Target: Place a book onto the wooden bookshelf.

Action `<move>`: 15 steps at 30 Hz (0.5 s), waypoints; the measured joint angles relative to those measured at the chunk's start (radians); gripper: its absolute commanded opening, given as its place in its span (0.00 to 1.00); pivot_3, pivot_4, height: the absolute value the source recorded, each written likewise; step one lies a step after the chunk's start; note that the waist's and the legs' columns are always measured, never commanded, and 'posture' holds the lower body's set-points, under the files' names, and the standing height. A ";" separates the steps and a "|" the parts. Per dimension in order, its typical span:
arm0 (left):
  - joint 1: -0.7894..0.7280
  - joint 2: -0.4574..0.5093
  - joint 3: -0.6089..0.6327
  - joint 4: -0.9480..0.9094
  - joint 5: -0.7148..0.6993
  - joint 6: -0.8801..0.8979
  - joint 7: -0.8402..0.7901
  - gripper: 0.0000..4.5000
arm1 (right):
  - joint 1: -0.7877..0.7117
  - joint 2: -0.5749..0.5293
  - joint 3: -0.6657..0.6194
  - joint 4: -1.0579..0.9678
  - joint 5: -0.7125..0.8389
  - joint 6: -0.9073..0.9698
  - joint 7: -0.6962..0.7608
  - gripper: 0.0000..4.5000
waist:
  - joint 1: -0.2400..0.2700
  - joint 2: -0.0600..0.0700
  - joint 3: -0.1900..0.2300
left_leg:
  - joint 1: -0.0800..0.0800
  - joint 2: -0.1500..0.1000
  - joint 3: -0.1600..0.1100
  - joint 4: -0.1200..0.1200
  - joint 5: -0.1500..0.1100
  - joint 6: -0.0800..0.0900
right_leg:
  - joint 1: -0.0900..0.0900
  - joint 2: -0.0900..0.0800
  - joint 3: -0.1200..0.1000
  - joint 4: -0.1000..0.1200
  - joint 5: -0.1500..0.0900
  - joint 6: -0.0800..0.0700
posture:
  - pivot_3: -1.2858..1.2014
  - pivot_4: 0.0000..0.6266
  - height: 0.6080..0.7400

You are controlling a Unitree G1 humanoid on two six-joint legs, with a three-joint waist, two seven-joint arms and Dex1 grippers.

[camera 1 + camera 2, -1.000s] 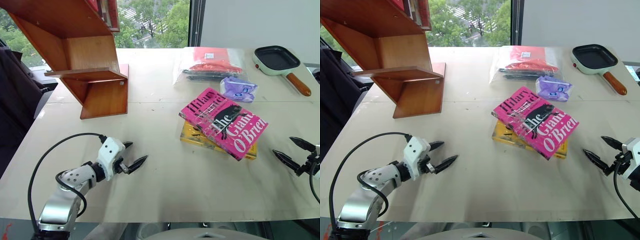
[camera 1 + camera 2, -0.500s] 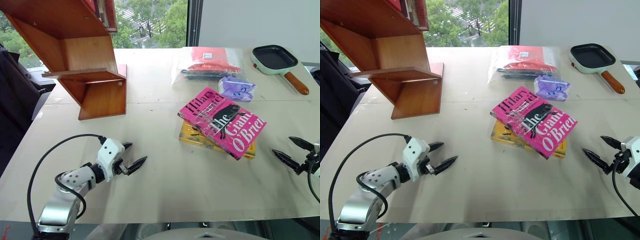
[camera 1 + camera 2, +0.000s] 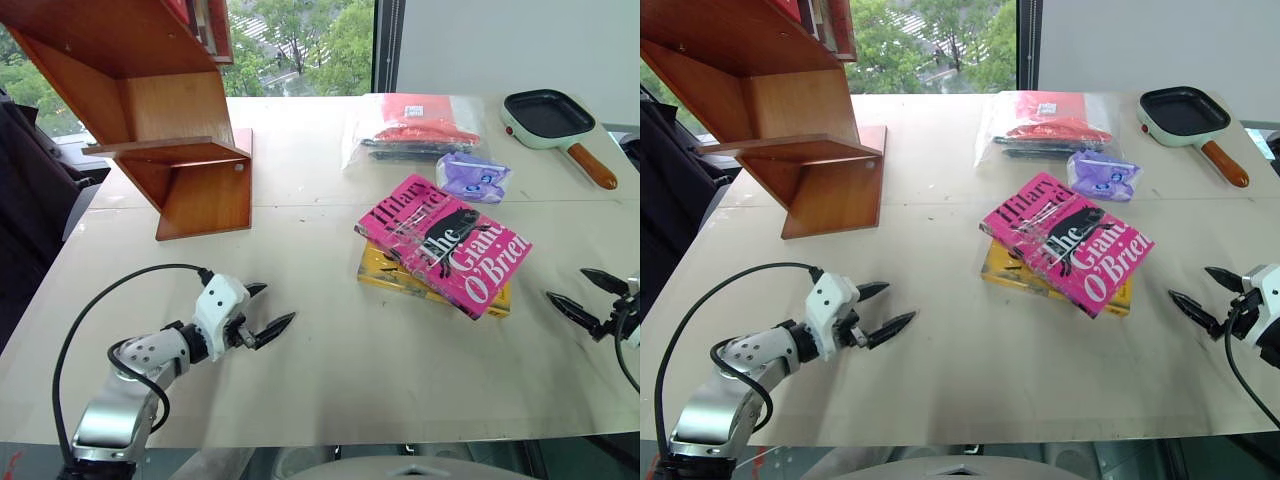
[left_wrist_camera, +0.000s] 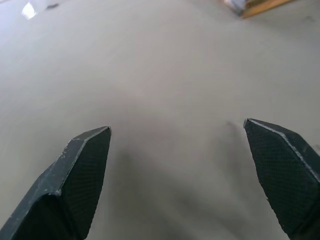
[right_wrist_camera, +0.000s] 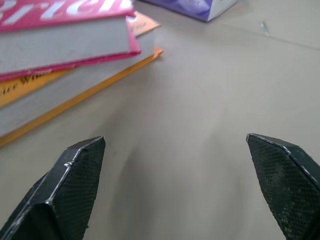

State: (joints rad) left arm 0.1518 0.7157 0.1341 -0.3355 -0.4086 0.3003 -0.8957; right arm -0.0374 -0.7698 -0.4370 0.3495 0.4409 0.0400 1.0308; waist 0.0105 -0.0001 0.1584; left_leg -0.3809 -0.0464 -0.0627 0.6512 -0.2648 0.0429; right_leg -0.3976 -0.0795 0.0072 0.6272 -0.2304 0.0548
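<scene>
Desk (image 3: pixel 330 370): pale top, spanning the whole frame. Since a second ago the layout on it is unchanged; nothing has been shifted or picked up.

Wooden bookshelf (image 3: pixel 170 120): upper left of the frame, reddish-brown, slanted panels with a flat board jutting right. A few spines show in its top compartment. Well apart from the books.

The book (image 3: pixel 443 244): pink cover, centre-right of the frame, lying flat and skewed on top of a yellow book (image 3: pixel 400 275). It has not moved. In the right wrist view its grey page edge sits above the yellow one's.

Behind it, upper centre: a clear bag of red items (image 3: pixel 415 130) and a small purple packet (image 3: pixel 476 176). Upper right corner: a small black pan (image 3: pixel 556 118) with an orange handle.

Left gripper (image 3: pixel 262 310): lower left, fingers spread wide, nothing between them, hovering over bare desk. Barely any change from a second ago.

Right gripper (image 3: pixel 590 299): right edge, just beside the book stack's near corner but not touching. Fingers apart, empty. It has edged slightly toward the right edge of the frame and up.

My read: still the approach. No grasp begun, so the whole carry to the shelf remains. I expect the right gripper to go for the pink book's exposed edge.
</scene>
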 measured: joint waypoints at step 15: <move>-0.270 0.200 0.058 -0.091 -0.215 0.130 -0.211 1.00 | -0.479 -0.016 0.200 0.301 -0.138 -0.023 0.022 0.01 | -0.003 0.000 0.003 | -0.012 0.001 0.002 0.000 0.003 -0.005 | -0.013 0.007 0.001 0.000 0.003 0.003 | 0.52 0.24 1.00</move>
State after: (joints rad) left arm -0.1186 0.9154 0.1919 -0.4267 -0.6241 0.4303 -1.1064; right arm -0.5159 -0.7863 -0.2374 0.6505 0.3025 0.0166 1.0532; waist 0.0075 -0.0005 0.1614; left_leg -0.3930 -0.0458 -0.0605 0.6508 -0.2618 0.0380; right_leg -0.4103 -0.0728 0.0086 0.6268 -0.2271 0.0582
